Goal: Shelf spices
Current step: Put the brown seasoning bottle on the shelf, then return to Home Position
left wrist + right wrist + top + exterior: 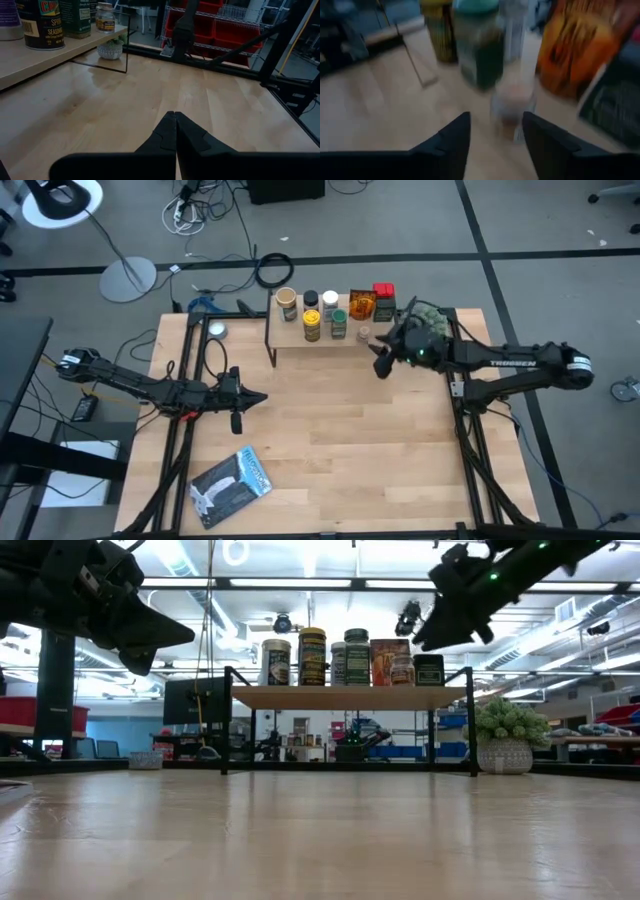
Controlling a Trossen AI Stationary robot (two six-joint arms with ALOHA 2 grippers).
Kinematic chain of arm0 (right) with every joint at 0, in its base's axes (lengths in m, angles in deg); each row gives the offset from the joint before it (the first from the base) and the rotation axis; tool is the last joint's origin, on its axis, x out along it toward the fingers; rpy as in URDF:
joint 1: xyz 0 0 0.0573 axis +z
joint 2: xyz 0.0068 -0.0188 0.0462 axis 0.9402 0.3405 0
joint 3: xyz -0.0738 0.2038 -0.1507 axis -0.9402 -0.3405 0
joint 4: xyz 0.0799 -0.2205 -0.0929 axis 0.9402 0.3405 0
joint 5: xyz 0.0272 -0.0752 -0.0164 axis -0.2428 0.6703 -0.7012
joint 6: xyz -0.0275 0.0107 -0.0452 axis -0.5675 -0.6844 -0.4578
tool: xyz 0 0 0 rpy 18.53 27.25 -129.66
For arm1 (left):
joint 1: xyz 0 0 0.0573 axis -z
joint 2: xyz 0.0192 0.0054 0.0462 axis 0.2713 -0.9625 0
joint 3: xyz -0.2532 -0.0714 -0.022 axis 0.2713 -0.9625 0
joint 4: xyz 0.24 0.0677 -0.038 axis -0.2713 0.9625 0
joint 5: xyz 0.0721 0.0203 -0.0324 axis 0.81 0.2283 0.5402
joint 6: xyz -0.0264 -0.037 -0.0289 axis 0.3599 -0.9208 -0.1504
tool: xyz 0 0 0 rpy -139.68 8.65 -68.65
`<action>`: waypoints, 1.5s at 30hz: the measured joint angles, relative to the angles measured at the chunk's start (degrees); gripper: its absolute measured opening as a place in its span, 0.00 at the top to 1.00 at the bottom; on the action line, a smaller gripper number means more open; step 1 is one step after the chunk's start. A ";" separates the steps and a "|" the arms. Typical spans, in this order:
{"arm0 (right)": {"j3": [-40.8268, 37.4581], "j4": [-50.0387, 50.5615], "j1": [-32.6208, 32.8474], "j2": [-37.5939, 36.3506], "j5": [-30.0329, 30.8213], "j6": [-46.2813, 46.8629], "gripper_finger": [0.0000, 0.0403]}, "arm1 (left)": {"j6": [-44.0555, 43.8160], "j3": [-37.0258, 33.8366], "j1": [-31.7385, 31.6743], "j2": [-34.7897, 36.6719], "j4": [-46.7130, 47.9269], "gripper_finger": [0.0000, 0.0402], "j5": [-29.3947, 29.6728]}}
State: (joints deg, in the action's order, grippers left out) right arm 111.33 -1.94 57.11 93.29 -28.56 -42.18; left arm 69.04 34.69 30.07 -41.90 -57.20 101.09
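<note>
Several spice jars and tins stand on the top board of the low wooden shelf at the table's far side; they also show in the low view. My right gripper is open and empty, above the shelf's right end, just near of a small jar. In the right wrist view its fingers stand apart. My left gripper is shut and empty over the table's left middle; its closed tips show in the left wrist view.
A fuzzy green plant in a pot stands at the shelf's right end, under my right arm. A flat dark-and-blue book lies near the table's near left corner. Bare wood lies across the table's middle and near right.
</note>
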 joint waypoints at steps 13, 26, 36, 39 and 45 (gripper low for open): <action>-2.91 -6.20 11.45 8.66 15.23 0.85 0.98 | -0.01 0.00 -0.01 -0.02 -0.48 1.00 0.01; -2.93 -9.49 3.19 12.57 15.21 -2.84 1.00 | 0.00 0.00 -0.01 -0.02 -0.39 1.00 0.02; -2.93 -9.22 3.73 11.54 13.32 -2.44 1.00 | 0.00 0.00 -0.02 -0.02 0.33 1.00 0.02; -2.93 -8.37 6.43 9.33 13.32 -1.55 1.00 | 0.00 0.00 0.00 -0.02 0.64 1.00 0.02; -2.93 -3.92 13.27 3.98 13.30 2.97 0.99 | 0.00 0.00 -0.02 -0.02 0.93 1.00 0.02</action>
State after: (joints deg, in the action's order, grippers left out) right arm 108.40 -5.86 70.37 97.27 -15.26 -39.21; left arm 69.04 34.69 30.05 -41.92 -56.27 101.11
